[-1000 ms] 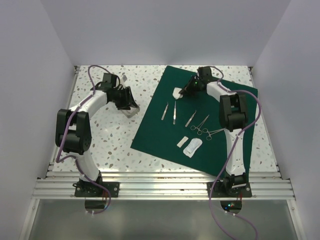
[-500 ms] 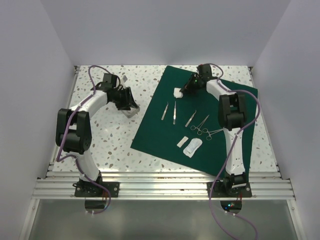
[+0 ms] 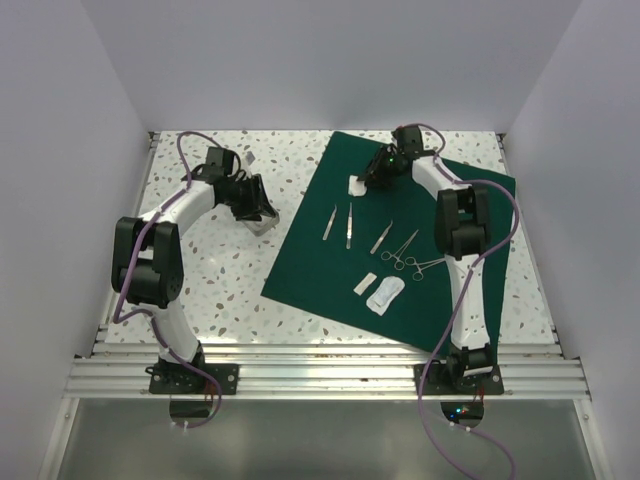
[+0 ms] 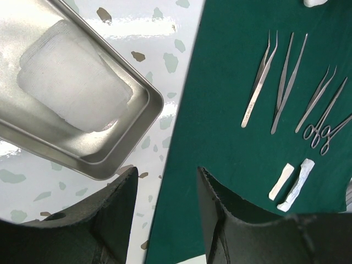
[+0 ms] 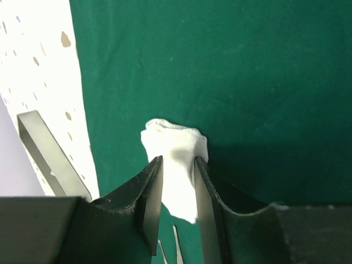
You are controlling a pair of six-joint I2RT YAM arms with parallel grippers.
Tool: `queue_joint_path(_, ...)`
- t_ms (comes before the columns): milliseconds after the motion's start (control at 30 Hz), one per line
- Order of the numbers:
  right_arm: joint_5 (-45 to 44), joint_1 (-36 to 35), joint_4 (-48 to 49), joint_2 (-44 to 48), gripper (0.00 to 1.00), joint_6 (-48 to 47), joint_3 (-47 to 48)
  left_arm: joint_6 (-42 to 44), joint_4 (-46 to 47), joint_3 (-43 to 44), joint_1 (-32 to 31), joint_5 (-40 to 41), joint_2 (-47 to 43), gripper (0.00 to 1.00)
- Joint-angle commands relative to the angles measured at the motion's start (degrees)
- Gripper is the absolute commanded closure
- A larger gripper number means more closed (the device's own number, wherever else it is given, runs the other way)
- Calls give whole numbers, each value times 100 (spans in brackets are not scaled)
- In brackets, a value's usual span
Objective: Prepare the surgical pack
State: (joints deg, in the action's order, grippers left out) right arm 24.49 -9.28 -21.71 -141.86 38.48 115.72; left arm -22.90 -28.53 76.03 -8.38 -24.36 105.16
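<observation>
The left gripper has its jaws parted with nothing between them. It hangs low over the speckled table, just off the corner of a shallow metal tray. A folded gauze pad lies in the tray, so this arm looks parked beside the supply, ready for the next piece. To the right, the surgical pack is spread flat as a dark green sheet over the right half of the table, serving as the field on which things are laid out. On it, three tweezers lie roughly side by side, with ringed forceps next to them and two small white strips nearer the bases. The row keeps each item separate and reachable. Farther right, at the sheet's far edge, the right gripper points down with its jaws flanking a white gauze wad that rests on the cloth. Both fingers touch the wad, but I cannot tell whether they pinch it or have let go. It appears to be a placing step.
</observation>
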Motion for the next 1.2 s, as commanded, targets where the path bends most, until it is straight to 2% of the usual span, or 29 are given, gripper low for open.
queue_joint_path(0, -243, 66, -430, 510, 65, -402, 21, 119, 67, 44, -6, -166, 22, 50)
queue_joint_path(500, 108, 75, -369, 318, 59, -622, -67, 22, 173, -159, -6, -218, -93, 50)
queue_joint_path(600, 135, 40, -360, 203, 59, -631, -41, 13, 164, -167, -6, -192, -136, 50)
queue_joint_path(833, 170, -39, -360, 1, 59, -693, 117, 57, 190, -176, -6, -218, -260, 44)
queue_joint_path(1167, 153, -65, -360, -254, 61, -710, 310, 4, 182, -150, -6, -210, -321, 45)
